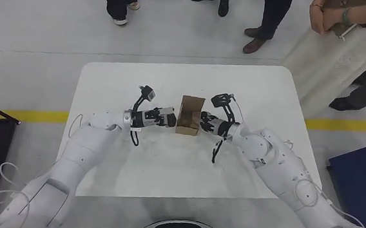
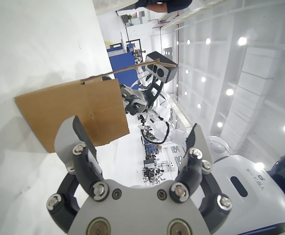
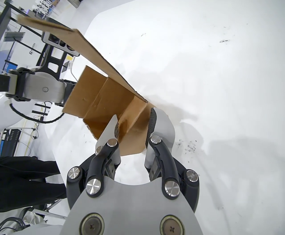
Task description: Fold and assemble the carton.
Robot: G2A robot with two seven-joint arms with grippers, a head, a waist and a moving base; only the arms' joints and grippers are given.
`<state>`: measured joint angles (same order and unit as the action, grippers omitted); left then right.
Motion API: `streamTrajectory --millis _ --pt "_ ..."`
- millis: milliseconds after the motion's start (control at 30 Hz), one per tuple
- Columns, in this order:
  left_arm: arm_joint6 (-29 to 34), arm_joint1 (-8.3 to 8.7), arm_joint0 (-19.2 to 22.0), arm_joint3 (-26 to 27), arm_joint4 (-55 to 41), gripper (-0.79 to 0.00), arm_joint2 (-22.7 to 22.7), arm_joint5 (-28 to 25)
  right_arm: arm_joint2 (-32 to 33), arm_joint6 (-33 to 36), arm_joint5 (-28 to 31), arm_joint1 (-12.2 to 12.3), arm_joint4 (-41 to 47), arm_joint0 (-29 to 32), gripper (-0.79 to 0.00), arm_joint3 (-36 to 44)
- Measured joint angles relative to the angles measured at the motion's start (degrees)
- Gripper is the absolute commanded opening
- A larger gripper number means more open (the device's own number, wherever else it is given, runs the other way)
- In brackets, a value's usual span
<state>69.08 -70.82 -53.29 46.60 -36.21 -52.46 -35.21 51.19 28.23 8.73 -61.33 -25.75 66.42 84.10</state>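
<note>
Top view: the carton (image 1: 190, 113) is seen standing at the middle of the desk (image 1: 165, 171), open at the top, with one arm's fingers at each flank.
Left fingers (image 2: 66, 133): spread wide and released, with nothing held. The carton (image 2: 73, 109) is met just beyond one fingertip, while the other fingertip is kept well apart from it.
Right fingers (image 3: 163, 124): drawn in on a carton (image 3: 100, 95) wall, one finger inside and one outside. The wall is judged to be not yet gripped.
Flap (image 3: 89, 51): one long flap is left raised and tilted above the open box.
Long axis: judged to run away from the robot, across the line joining the two arms.
Key relation: the carton is set between both pairs of fingers, so each side wall is faced squarely by one arm.
Nearer arm: the right is already on the carton. The free left is therefore judged the better placed for folding the flap down.
</note>
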Motion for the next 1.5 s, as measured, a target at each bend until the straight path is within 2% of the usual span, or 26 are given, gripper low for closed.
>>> streamTrajectory --millis 67,133,633,700,733,767,800,867,1100,1167,1233,1333,1400,1500 --pt "0.04 0.16 -0.17 0.38 -0.17 0.000 0.14 0.04 -0.40 0.36 -0.71 -0.22 -0.90 -0.41 -0.591 -0.10" --pt "0.05 0.29 -0.27 0.65 -0.33 0.000 0.23 0.05 -0.64 0.48 -1.19 -0.37 -1.83 -0.71 -0.779 -0.05" --pt "-0.78 1.64 -0.30 0.15 -3.36 0.000 -1.57 -0.79 -0.80 0.03 -5.85 -0.64 -14.55 0.02 -0.785 4.68" --pt "-0.78 1.71 -0.35 0.30 -3.43 0.000 -1.46 -0.78 -0.69 -0.23 -6.90 -0.82 -14.64 -0.07 -0.606 4.49" --pt "-0.76 1.75 -0.36 0.37 -3.52 0.000 -1.42 -0.76 -0.51 -0.57 -7.40 -0.95 -14.21 -0.05 -0.474 4.37" --pt "-0.75 1.78 -0.38 0.40 -3.64 0.000 -1.41 -0.75 -0.28 -0.91 -7.62 -1.02 -13.74 0.00 -0.265 4.29" --pt "-0.74 1.82 -0.39 0.40 -3.74 0.000 -1.41 -0.74 0.03 -1.34 -7.75 -1.08 -13.16 0.11 -0.194 4.24" --pt "-0.66 1.93 -0.38 0.33 -3.85 0.000 -1.43 -0.67 0.98 -2.49 -7.03 -1.19 -10.80 0.63 -0.157 4.19" --pt "-0.81 2.29 -0.44 -0.18 -3.19 0.000 -1.21 -0.81 4.88 -4.26 0.26 -1.06 -1.52 2.83 -0.172 1.67" --pt "-1.17 2.44 -0.32 -0.62 -2.71 0.000 -1.25 -1.18 5.78 -4.50 4.37 -1.06 1.79 3.20 -0.172 0.43" --pt "-1.93 2.62 -0.14 -1.20 -2.28 0.000 -1.48 -1.95 6.57 -5.08 10.03 -1.08 5.15 3.23 -0.129 -1.62" --pt "-3.45 2.90 0.48 -2.10 -0.21 0.000 -1.57 -3.48 7.13 -7.04 17.48 -1.23 7.81 2.95 -0.117 -4.86" --pt "-5.18 3.07 1.26 -2.79 3.03 0.000 -1.17 -5.22 7.10 -8.47 23.13 -1.53 10.51 2.39 -0.209 -8.31" --pt "-7.48 3.07 3.02 -4.31 8.96 0.000 0.06 -7.50 5.98 -9.45 30.80 -2.28 14.26 0.69 -0.219 -13.89"
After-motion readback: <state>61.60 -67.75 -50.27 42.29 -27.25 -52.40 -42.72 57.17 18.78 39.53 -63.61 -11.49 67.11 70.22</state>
